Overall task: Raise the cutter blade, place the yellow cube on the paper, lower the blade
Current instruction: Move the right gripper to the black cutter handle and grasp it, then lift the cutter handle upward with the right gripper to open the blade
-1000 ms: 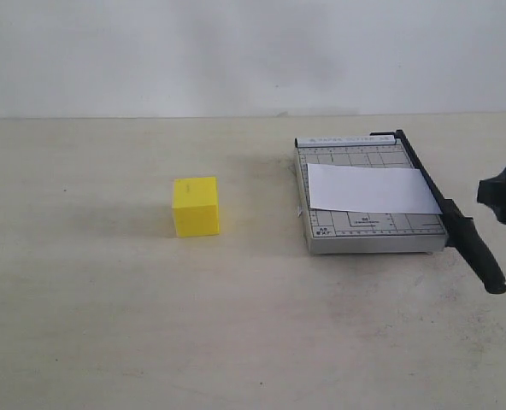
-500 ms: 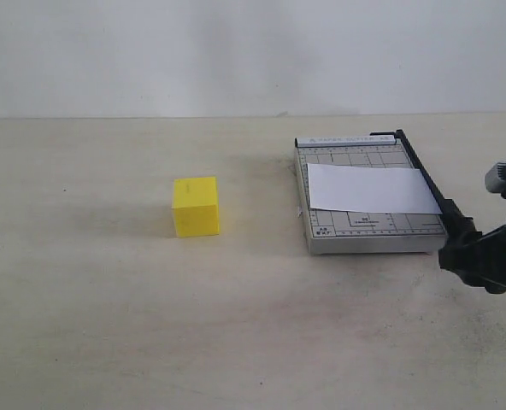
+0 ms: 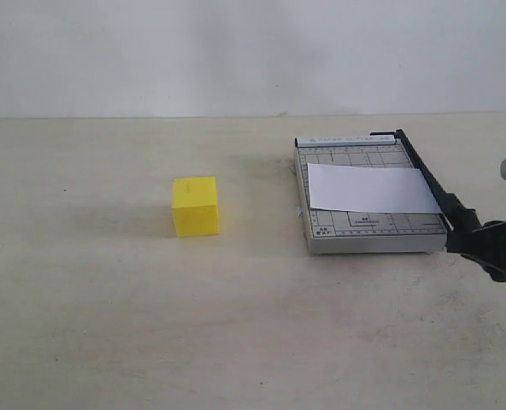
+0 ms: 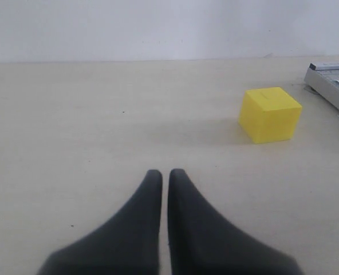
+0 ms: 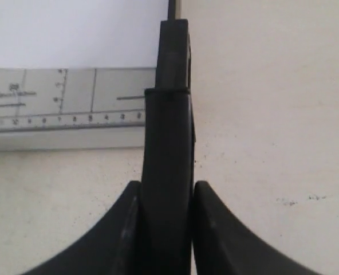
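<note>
Two pincers show. The right pincer [image 5: 166,192] clenches the thick handle of the long black cutter blade [image 3: 422,173], lying low along the right edge of the grey gridded trimmer base [image 3: 368,232]. A plain white sheet of paper [image 3: 368,189] lies across that base. The solid yellow cube [image 3: 195,206] sits on the beige tabletop [image 3: 108,325], well left of it; the left pincer [image 4: 164,175], apart from the cube, is pressed closed.

Probably a lab: bare tabletop [image 3: 108,325], blank wall [image 3: 236,51]
</note>
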Controlling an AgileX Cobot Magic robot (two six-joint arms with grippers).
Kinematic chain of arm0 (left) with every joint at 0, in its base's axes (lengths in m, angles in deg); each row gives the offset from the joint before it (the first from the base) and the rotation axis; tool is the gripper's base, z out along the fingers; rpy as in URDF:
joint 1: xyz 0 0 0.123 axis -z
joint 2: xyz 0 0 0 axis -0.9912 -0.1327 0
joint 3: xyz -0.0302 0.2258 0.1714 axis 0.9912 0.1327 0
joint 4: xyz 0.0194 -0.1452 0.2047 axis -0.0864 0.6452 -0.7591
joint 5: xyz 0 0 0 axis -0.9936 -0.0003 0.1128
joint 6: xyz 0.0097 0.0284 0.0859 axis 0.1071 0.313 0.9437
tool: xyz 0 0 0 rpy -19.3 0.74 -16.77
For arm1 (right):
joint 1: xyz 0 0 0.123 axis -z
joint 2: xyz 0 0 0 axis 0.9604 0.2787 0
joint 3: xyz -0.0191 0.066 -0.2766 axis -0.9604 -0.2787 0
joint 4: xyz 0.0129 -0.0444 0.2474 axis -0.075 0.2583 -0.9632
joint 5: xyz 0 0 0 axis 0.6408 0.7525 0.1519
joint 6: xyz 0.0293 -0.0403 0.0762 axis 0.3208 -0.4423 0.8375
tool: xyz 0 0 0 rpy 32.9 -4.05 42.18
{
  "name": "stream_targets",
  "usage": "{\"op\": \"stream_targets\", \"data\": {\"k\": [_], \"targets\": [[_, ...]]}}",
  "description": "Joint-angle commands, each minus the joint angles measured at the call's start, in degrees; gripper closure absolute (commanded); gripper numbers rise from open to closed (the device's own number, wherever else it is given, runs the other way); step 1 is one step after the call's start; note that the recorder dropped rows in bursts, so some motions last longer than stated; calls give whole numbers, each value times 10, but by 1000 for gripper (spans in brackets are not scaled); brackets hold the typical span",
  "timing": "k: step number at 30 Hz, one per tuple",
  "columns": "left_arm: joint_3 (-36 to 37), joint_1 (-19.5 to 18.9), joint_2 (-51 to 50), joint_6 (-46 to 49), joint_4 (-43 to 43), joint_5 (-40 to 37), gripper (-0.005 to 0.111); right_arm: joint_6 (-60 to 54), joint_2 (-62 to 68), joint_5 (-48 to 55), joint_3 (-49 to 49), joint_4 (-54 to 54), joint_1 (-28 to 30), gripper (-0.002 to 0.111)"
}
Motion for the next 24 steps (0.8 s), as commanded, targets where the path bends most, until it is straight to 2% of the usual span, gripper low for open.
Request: {"op": "stream_targets", "data": {"k": [1, 8, 17, 20, 24], "targets": [[2, 3, 1, 3, 5, 3, 102, 5, -95, -11, -2, 0, 0, 108], [2, 3, 1, 3, 5, 3, 102, 3, -202, -11, -2, 0, 0, 108], [2, 3, 1, 3, 5, 3, 102, -14, -209, -11, -2, 0, 0, 108], [2, 3, 1, 3, 5, 3, 102, -38, -216, -11, -2, 0, 0, 100], [2, 3, 1, 3, 5, 3, 102, -43, -255, -11, 1, 0, 0, 82]]}}
